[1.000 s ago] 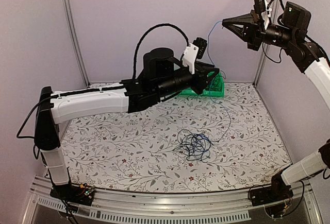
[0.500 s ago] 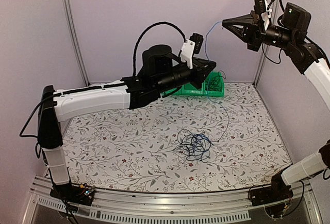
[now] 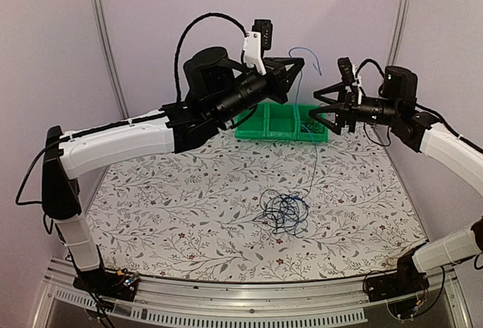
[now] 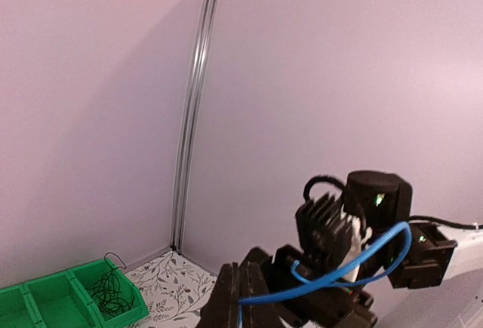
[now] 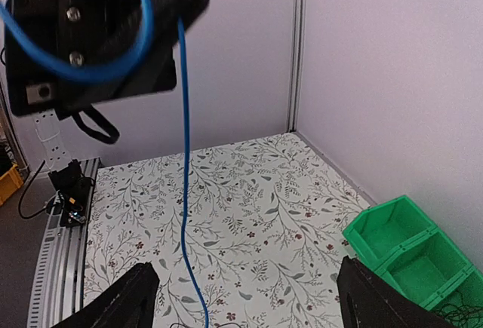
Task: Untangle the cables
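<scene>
The left gripper (image 4: 240,299), raised high, is pinched narrow on the blue cable (image 5: 183,154). The cable loops past its fingers and hangs straight down to the tangle (image 3: 284,212), which lies on the table (image 3: 173,192) well below both arms. The right gripper (image 3: 315,104) gapes wide, holding nothing, just beside the hanging strand.

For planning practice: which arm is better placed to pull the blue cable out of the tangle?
Left, probably: the left end effector holds the blue cable high above the tangle; the right end effector is open.
</scene>
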Robot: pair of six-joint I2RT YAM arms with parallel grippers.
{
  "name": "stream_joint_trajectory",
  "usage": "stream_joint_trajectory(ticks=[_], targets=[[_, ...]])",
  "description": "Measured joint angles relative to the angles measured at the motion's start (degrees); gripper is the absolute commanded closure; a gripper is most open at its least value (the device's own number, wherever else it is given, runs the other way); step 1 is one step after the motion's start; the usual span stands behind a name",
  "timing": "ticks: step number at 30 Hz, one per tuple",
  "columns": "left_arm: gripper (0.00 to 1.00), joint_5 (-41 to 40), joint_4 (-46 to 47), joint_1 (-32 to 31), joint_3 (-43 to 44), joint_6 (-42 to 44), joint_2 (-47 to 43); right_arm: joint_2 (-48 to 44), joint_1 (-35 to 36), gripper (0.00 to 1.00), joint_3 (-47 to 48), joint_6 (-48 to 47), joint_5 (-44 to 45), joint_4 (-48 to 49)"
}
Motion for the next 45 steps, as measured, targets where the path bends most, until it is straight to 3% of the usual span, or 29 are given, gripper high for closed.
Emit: stream_joint_trajectory(ticks=[5, 13, 18, 22, 30, 32, 36, 39, 45], targets=[[1.0, -1.5, 1.5, 0.0, 0.5, -0.8, -2.9, 0.0, 2.0, 0.39, -12.5, 0.0, -1.0, 2.7], [1.0, -3.0, -2.1, -1.6, 10.3, 1.2, -2.6, 8.9, 4.4, 0.77, -19.2, 1.0, -1.5, 14.3], [1.0, -3.3, -5.6, -3.9, 21.4, 4.6, -1.1, 15.2, 4.9, 0.84, -21.9, 2.0, -0.2, 19.0], [1.0, -3.9, -8.0, -5.4, 29.4, 7.2, 0.5, 19.1, 5.1, 1.0, -21.8, 2.4, 0.0, 21.9], [1.0, -5.2, -10.2, -6.4, 36.1, 11.0, 2.0, 29.4, 5.0, 0.97, -14.2, 6.4, -0.9, 18.9], [1.0, -6.0, -10.8, -6.5, 36.1, 12.0, 2.0, 30.1, 4.1, 0.88, -12.8, 6.9, -2.0, 16.2], [1.0, -6.9, -12.6, -6.5, 35.7, 13.4, 2.1, 28.5, 0.7, 0.57, -11.1, 5.0, -4.3, 9.7], [1.0, -7.3, -13.5, -6.5, 34.8, 13.9, 2.1, 23.8, -1.5, 0.41, -10.2, -0.2, -6.3, 2.6], [1.0, -7.4, -13.7, -6.6, 32.0, 14.0, 2.1, 9.6, 0.8, 0.31, -10.0, -16.5, -11.8, -7.6]])
